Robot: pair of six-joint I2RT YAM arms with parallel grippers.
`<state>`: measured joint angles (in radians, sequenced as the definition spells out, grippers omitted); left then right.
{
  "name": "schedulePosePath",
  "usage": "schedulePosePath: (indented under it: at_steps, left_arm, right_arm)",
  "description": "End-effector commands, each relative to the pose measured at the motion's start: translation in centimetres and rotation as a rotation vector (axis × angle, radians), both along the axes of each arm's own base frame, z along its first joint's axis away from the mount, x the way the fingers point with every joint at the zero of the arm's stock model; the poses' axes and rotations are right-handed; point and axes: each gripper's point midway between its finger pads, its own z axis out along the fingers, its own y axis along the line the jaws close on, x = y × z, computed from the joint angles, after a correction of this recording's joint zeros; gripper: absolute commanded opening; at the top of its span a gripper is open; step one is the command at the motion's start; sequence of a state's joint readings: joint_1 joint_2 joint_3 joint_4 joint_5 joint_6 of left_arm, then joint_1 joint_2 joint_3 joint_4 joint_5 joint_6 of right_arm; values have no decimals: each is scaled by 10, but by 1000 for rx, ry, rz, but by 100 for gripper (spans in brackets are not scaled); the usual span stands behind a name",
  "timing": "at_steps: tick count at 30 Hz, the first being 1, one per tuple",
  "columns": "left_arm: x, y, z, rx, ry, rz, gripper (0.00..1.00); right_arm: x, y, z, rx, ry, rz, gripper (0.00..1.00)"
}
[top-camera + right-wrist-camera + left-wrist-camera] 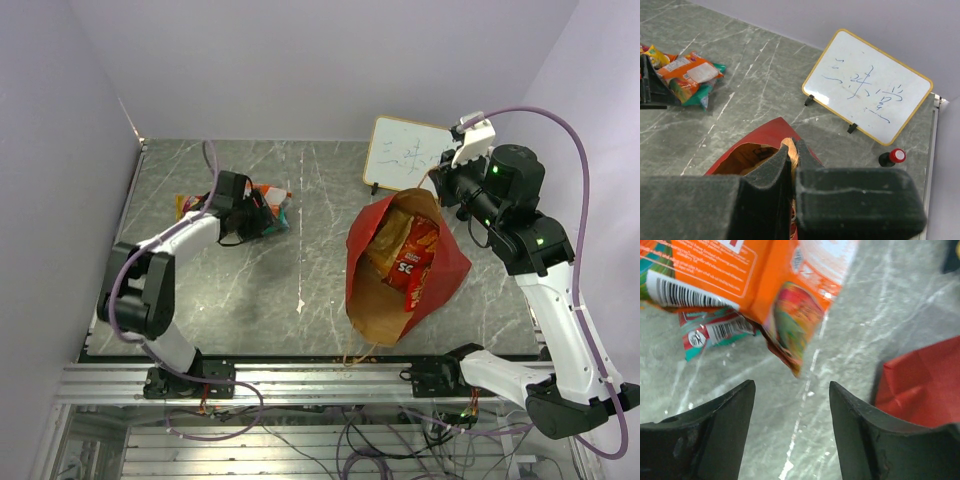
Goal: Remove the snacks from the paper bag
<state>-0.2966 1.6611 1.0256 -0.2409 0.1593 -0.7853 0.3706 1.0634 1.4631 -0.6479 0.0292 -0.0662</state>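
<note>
Top external view: probably light, crinkly, slippery red chip bags [414, 258] lie inside the paper bag [445, 280] at right, best pinched by a crimped end seam; the right gripper [791, 150] clamps the bag's far handle, the left gripper [790, 387] hangs open above an orange packet [765, 275] lying far left

Blue handwriting on the whiteboard [867, 85] is unreadable; the orange pack [755, 270] bears a barcode and print too blurred to read.
</note>
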Motion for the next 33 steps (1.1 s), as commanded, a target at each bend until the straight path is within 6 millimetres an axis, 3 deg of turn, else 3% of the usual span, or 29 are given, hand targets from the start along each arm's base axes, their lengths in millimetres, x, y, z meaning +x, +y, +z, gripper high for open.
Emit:
schedulePosePath:
  at_steps: [1, 4, 8, 13, 17, 24, 33]
  left_arm:
    - [-3, 2, 55, 15, -113, -47, 80]
    - [-14, 0, 77, 14, -138, -82, 88]
    - [-34, -16, 115, -15, -219, -144, 87]
    - [-63, -72, 175, -76, -396, -282, 84]
    - [-96, -118, 206, -133, -528, -405, 78]
    - [-141, -176, 236, -137, -719, -561, 64]
    - [-208, -268, 236, -45, -859, -834, 54]
  right_arm:
    - [1, 5, 49, 78, -156, 20, 0]
    - [2, 8, 46, 76, -149, 34, 0]
    - [0, 11, 39, 73, -130, 52, 0]
    - [-9, 6, 31, 50, -110, 50, 0]
    - [-16, 1, 29, 39, -103, 41, 0]
    - [-14, 3, 37, 59, -113, 42, 0]
    - [-11, 4, 41, 38, -105, 51, 0]
